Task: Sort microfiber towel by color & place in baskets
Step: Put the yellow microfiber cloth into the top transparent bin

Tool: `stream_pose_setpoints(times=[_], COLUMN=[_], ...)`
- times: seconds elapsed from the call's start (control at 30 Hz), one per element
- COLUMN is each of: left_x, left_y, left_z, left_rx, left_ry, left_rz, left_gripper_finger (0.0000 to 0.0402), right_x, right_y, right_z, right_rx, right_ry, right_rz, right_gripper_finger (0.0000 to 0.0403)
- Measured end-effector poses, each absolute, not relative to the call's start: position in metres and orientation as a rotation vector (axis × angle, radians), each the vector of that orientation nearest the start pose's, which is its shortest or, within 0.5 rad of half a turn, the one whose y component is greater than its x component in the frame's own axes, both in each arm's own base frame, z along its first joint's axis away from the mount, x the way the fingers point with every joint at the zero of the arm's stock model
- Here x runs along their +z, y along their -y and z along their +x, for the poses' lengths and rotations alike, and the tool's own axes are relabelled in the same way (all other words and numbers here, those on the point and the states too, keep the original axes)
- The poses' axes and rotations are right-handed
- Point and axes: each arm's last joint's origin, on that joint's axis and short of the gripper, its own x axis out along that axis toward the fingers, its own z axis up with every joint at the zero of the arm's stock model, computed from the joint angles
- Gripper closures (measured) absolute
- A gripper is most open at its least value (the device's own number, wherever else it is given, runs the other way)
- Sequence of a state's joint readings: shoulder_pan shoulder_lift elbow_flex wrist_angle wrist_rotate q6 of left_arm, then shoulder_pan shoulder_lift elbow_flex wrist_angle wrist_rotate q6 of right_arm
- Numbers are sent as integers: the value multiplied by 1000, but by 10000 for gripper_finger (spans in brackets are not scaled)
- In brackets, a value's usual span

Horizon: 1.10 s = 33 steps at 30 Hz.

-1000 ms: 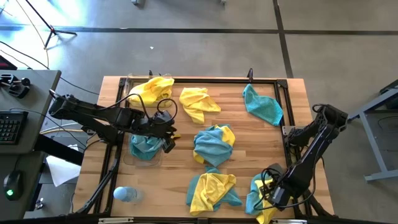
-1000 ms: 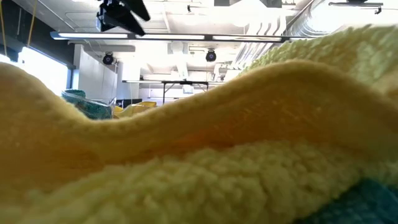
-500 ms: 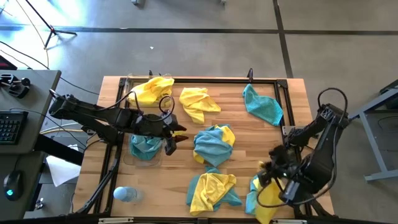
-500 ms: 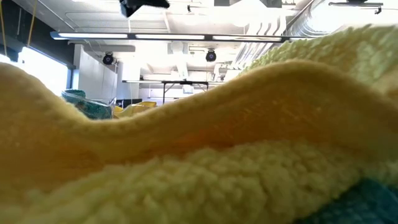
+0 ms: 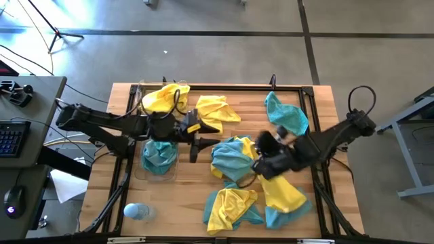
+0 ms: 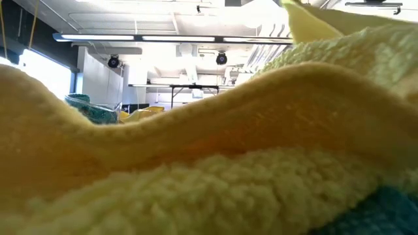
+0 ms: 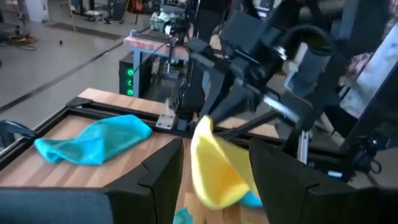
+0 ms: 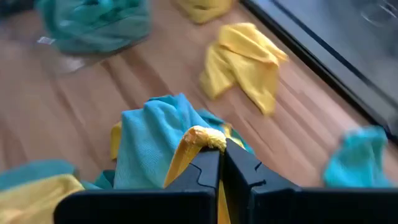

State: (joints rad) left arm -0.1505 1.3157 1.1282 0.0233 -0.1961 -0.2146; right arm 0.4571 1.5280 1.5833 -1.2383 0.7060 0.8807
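Observation:
My right gripper (image 5: 261, 163) hangs over the table's middle right, shut on a yellow microfiber towel (image 5: 281, 193). My left gripper (image 5: 202, 144) stands open and empty beside a clear basket (image 5: 144, 171) that holds a teal towel (image 5: 159, 154). A second basket (image 5: 140, 91) at the far left holds a yellow towel (image 5: 163, 98). A teal-and-yellow pile (image 5: 234, 156) lies in the middle and another (image 5: 230, 207) at the near edge. Single towels lie apart: yellow (image 5: 213, 112), teal (image 5: 288, 115) and teal (image 5: 285, 215). My right gripper pinches a bunched fold of the yellow towel (image 8: 202, 137) between its two fingertips (image 8: 208, 163), slanting down from the table's right. The towel hangs slack below the fingers; whether its lower end (image 5: 291, 203) touches the table I cannot tell.
A black metal frame (image 5: 308, 95) runs round the tabletop. A pale blue bottle (image 5: 135, 211) lies at the near left corner. In the low view a yellow towel (image 6: 209, 163) right before the camera hides most of the table.
My right gripper has risen from the near right corner and swung toward the table's middle, turning as it went, and has lifted the yellow towel off the teal one there. My left gripper has risen from the basket with the teal towel and tipped up toward level.

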Motion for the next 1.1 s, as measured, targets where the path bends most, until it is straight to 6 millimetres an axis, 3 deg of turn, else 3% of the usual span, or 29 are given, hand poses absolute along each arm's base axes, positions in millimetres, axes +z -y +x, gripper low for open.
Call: stream_pose_setpoints(times=[0.13, 0.3, 0.67, 0.93, 1.1], left_x=[344, 326, 312, 280, 266], left_y=[37, 38, 37, 36, 35], left_z=[317, 334, 364, 375, 374], left_rx=[52, 60, 91, 157, 228], left_ry=[-150, -170, -2, -153, -264], left_rz=[-192, -188, -218, -308, -361], left_gripper_finger=[229, 229, 229, 229, 229], right_x=[365, 382, 412, 432, 447], right_y=[-83, -63, -46, -42, -35], right_z=[284, 292, 309, 291, 259], right_rx=[-466, -309, 27, 28, -46], right_ry=[-800, -731, -462, -369, -375], right_rz=[62, -14, -79, -142, -143], right_gripper_finger=[402, 402, 403, 403, 403])
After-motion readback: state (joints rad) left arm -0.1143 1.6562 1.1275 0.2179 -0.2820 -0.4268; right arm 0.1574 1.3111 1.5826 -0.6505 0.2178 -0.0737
